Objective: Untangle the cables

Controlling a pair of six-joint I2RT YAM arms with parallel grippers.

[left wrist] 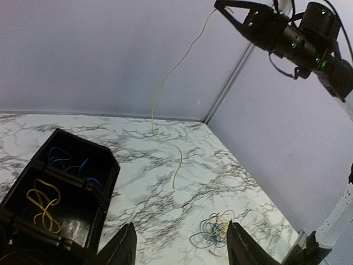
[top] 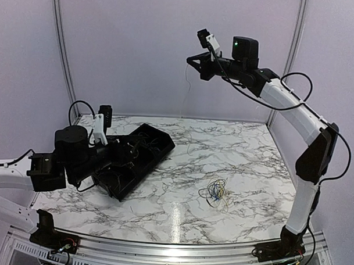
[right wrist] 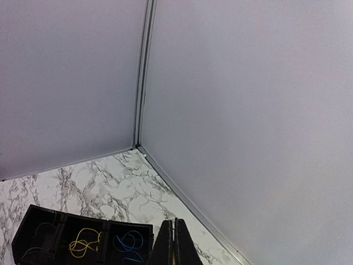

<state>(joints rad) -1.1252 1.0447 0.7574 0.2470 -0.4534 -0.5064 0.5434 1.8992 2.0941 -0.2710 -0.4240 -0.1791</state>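
A small tangle of cables (top: 215, 192), blue, yellow and whitish, lies on the marble table right of centre; in the left wrist view the tangle (left wrist: 213, 232) shows between my fingers, far below them. My right gripper (top: 190, 61) is raised high near the back wall and is shut on one thin yellow cable (left wrist: 165, 83). That strand hangs from the right gripper (left wrist: 218, 5) down to the table, where its end curls. My left gripper (left wrist: 182, 249) hovers open by the tray with nothing in it.
A black compartment tray (top: 164, 145) sits at the left of the table. One compartment holds blue wires (left wrist: 70, 163) and another yellow wires (left wrist: 44, 203); the right wrist view shows the tray (right wrist: 105, 226) from above. Grey walls close in the back and sides.
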